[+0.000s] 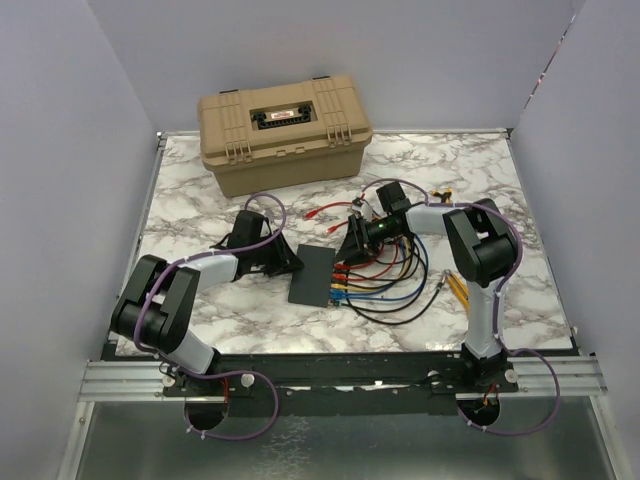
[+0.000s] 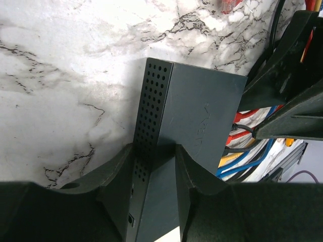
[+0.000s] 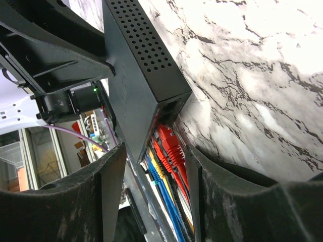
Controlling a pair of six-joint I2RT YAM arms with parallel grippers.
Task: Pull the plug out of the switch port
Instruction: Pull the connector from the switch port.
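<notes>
Fingers (image 2: 106, 174) of the left gripper (image 2: 154, 149), chunky matte-black wedges, are closed onto the left part of the switch (image 2: 202, 106), one against its perforated side wall and the other on its smooth flat top. The switch, a thin matte-black box, lies flat near the middle of the white, grey-veined marble-patterned table (image 1: 200, 200), between the two grippers. The right gripper (image 3: 155, 148) has its fingers (image 3: 222, 196) spread apart on either side of the plugs (image 3: 169, 141) seated in the switch's right edge, and they do not visibly touch any of them. Red, yellow and blue plugs sit in a row. The port at the end of the row, beside the perforated wall, looks empty, though it is dark. Glossy cables (image 1: 390, 285) loop away to the right. In the overhead view the right gripper leaves most of the plugs in view. At the far side, left of centre, stands a ribbed tan plastic toolbox (image 1: 285, 130) with its lid shut and its contents hidden.
</notes>
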